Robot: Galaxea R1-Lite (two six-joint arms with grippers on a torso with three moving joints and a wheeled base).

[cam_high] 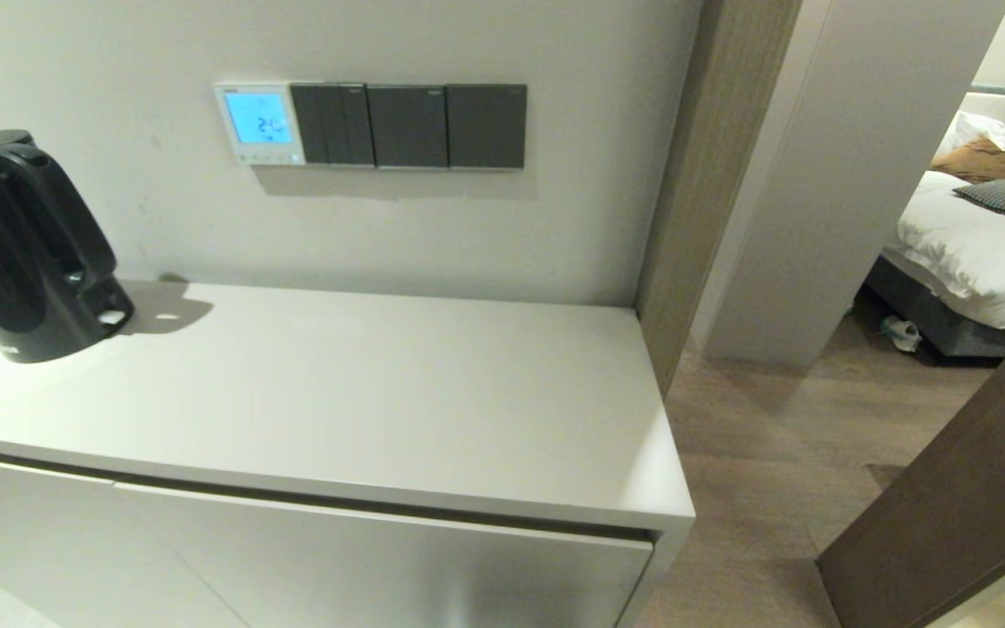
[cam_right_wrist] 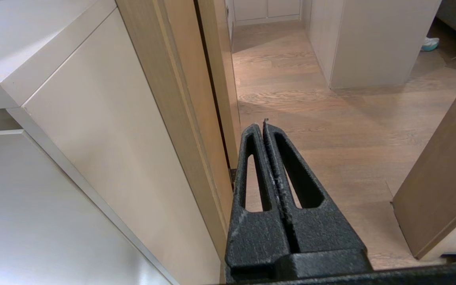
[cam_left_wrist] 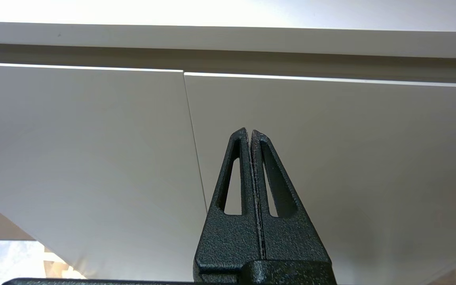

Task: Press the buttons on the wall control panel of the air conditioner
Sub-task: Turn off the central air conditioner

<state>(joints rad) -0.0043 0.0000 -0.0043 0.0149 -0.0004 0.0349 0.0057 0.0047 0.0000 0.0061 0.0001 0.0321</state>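
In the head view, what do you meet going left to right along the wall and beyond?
Black kettle → air conditioner's wall control panel with lit screen → three dark grey switch plates → wooden door frame → bed in the next room.

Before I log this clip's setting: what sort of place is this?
Most likely a hotel room or flat entry: a lit wall control panel above a white cabinet with a black kettle, and a made bed through the doorway.
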